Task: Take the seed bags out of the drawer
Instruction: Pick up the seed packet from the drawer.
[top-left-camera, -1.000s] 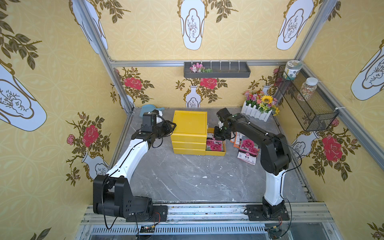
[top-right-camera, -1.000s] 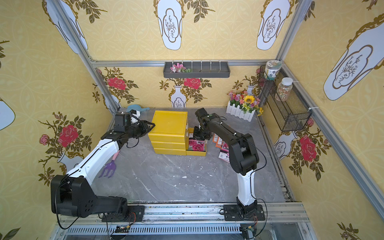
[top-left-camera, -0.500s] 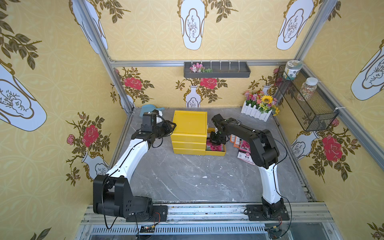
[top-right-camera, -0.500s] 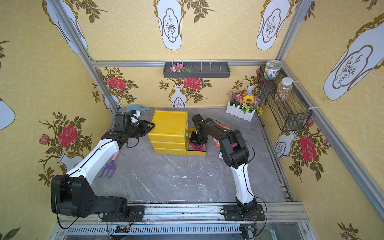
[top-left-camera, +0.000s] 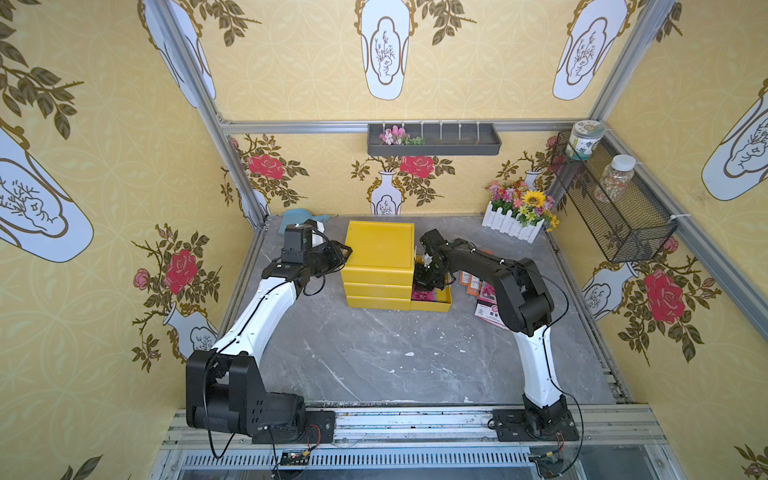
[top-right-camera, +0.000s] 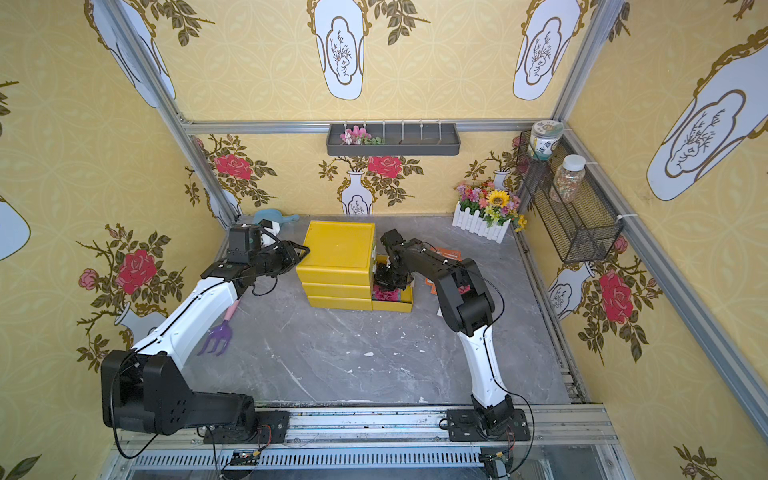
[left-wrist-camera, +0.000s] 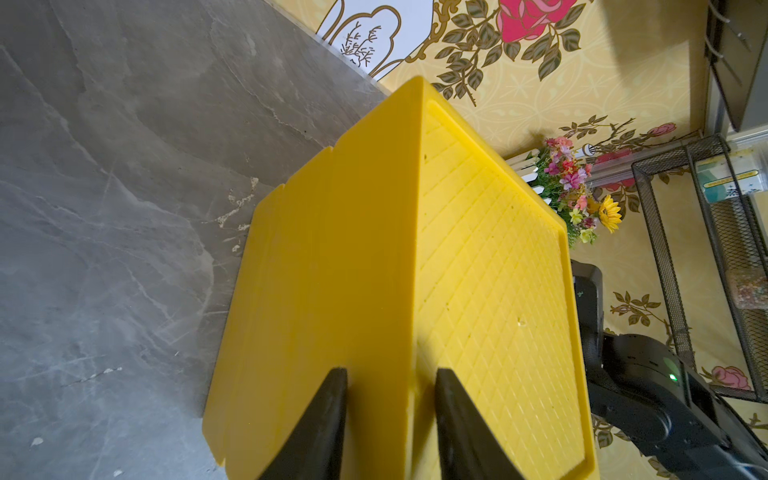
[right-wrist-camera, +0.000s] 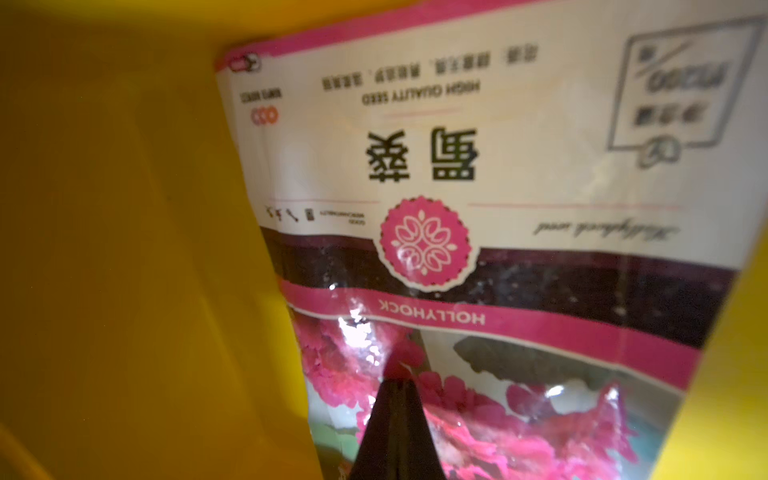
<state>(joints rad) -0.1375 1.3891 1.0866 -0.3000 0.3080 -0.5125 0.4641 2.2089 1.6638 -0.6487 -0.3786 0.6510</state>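
Yellow floral wallpaper closes in a grey surface (top-left-camera: 374, 353) on which a yellow cabinet (top-left-camera: 380, 249) stands, its bottom drawer (top-left-camera: 432, 306) pulled out. In both top views the right claw (top-left-camera: 428, 282) is down inside that drawer, over a pink bag (top-left-camera: 424, 296). More bags (top-left-camera: 485, 309) lie on the surface just beside it, partly under the arm. The left claw (top-left-camera: 343, 255) is at the cabinet's top edge.

From the left wrist, its jaws stand apart astride that edge. I judge it is steadying the cabinet.

From the right wrist, the jaws are together and the tip rests on the bag's flower photo. I cannot tell whether any film is nipped. The bag looks light, thin, glossy and floppy, so it is likely to be slippery. I would take hold at its sealed border or a raised corner, not on the flat face.
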